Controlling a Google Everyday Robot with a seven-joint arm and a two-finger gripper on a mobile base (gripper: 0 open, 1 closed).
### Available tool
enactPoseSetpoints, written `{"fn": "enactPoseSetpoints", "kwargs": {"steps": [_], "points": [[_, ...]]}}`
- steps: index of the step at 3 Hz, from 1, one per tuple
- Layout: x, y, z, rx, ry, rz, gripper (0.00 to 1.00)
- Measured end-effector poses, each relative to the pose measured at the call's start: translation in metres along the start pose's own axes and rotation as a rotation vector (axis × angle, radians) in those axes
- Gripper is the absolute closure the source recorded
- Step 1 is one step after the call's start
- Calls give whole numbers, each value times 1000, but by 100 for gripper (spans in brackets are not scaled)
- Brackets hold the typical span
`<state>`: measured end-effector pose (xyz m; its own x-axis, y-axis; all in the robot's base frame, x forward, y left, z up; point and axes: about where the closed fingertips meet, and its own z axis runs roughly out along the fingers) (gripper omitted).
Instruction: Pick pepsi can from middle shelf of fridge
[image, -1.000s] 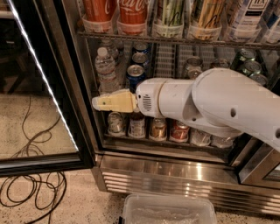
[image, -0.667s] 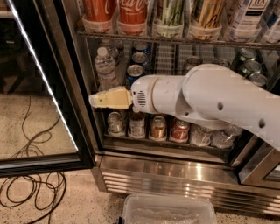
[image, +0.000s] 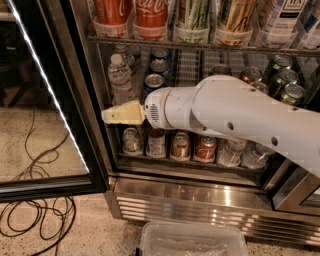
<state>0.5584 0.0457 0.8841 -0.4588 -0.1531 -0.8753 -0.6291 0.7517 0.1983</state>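
Note:
The fridge (image: 200, 202) stands open, its glass door (image: 30, 150) swung out to the left. On the middle shelf (image: 190, 67) a row of blue pepsi cans runs front to back, and the nearest pepsi can (image: 153, 83) shows its silver top just above my white arm. My gripper (image: 119, 114), cream-coloured, points left at the front of that shelf. It sits below a clear water bottle (image: 120, 75) and to the lower left of the pepsi can, touching neither. My arm hides the shelf's front rail.
Green cans (image: 282, 80) and copper-brown cans (image: 250, 75) fill the shelf's right side. Tall red cola cans (image: 150, 15) stand on the rack above and mixed cans (image: 180, 146) on the one below. A clear plastic bin (image: 192, 240) and black cables (image: 35, 220) lie on the floor.
My forearm has swung leftward across the shelf front, uncovering more of the cans on the right. The gripper itself has barely shifted.

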Motion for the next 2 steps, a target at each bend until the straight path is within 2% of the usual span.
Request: {"fn": "enactPoseSetpoints", "kwargs": {"steps": [2], "points": [[7, -12, 3, 77, 50, -9, 0]]}}
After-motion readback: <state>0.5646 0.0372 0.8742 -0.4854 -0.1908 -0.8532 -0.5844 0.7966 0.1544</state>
